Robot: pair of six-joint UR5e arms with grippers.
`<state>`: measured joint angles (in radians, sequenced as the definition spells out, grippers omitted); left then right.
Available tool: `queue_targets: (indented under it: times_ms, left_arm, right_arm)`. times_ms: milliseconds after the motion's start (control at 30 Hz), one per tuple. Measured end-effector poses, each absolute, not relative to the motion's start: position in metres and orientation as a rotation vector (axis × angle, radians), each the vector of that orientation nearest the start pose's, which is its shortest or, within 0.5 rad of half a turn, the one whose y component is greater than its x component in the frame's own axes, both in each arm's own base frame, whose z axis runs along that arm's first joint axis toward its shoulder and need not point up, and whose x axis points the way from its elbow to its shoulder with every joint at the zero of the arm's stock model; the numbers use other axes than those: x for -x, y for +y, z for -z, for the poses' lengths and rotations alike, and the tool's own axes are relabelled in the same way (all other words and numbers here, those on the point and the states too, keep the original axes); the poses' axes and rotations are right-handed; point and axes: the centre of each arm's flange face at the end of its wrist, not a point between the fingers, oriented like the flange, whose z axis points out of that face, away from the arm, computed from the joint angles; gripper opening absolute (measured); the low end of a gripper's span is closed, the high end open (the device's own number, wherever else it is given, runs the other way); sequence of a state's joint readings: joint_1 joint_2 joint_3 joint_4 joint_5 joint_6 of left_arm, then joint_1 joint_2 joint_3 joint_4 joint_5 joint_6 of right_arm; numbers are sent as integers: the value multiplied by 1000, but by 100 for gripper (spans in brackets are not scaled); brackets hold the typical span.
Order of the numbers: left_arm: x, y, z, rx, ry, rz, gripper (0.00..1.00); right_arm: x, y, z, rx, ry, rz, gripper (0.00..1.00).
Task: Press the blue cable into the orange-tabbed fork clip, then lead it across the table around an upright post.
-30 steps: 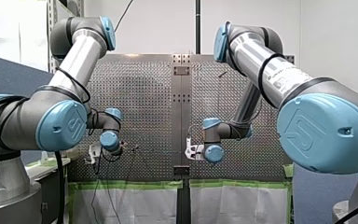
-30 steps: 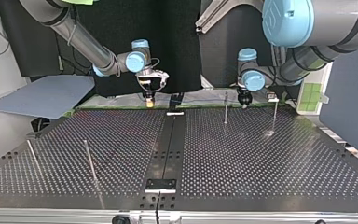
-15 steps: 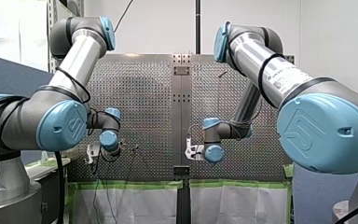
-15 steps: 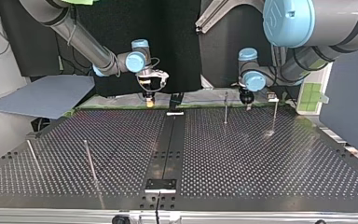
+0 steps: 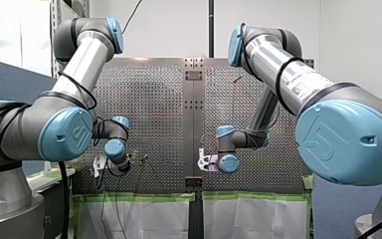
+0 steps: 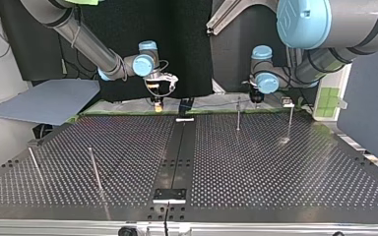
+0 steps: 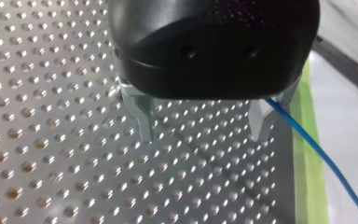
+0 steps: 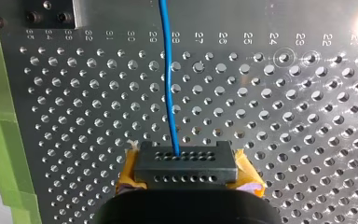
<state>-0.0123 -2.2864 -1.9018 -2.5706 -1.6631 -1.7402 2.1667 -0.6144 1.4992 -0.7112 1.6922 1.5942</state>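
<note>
The table (image 6: 275, 162) lies under both claws. Our right claw (image 8: 186, 164) is closed on the cable (image 8: 169, 84), which runs straight ahead of it. Our left claw (image 7: 203, 134) gapes wide and holds nothing, with the cable passing just beside it. The cable looks thin, light and limp, so we judge it best pinched close to the stretch being seated.
</note>
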Motion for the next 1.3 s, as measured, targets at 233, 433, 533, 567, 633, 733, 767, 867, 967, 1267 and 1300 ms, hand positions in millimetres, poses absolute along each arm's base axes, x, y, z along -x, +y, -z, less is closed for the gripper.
queue_targets:
  times_ms: [233, 433, 533, 567, 633, 733, 767, 867, 967, 1267, 1300]
  left_arm:
    - [-507, -136, -6, 181, 2060, 77, 100]
    - [-497, -134, -3, 180, 2062, 85, 100]
    - [-495, -134, -10, 187, 2044, 90, 100]
    - [-494, -134, -13, 191, 2038, 95, 100]
    - [-491, -135, -18, 197, 2031, 102, 100]
    - [-485, -137, -23, 194, 2028, 116, 100]
    - [-481, -138, -24, 189, 2029, 123, 100]
    - [-472, -140, -22, 178, 2031, 140, 100]
    - [-462, -142, -18, 165, 2032, 152, 100]
    - [-436, -150, -8, 76, 2043, 131, 100]
    - [-435, -150, -8, 63, 2044, 126, 100]
  right_arm:
    - [-479, -490, 12, -1710, -1047, -1425, 0]
    - [-479, -490, 12, -1714, -1048, -1422, 0]
    - [-479, -490, 13, -1717, -1049, -1419, 0]
    - [-479, -490, 13, -1717, -1049, -1418, 0]
    - [-478, -490, 13, -1718, -1049, -1417, 0]
    - [-478, -490, 13, -1717, -1049, -1416, 0]
    - [-479, -489, 13, -1717, -1049, -1416, 0]
    - [-479, -489, 13, -1718, -1048, -1416, 0]
    - [-479, -489, 13, -1719, -1048, -1416, 0]
    - [-481, -487, 13, -1723, -1046, -1419, 0]
    - [-481, -487, 13, -1724, -1046, -1418, 0]
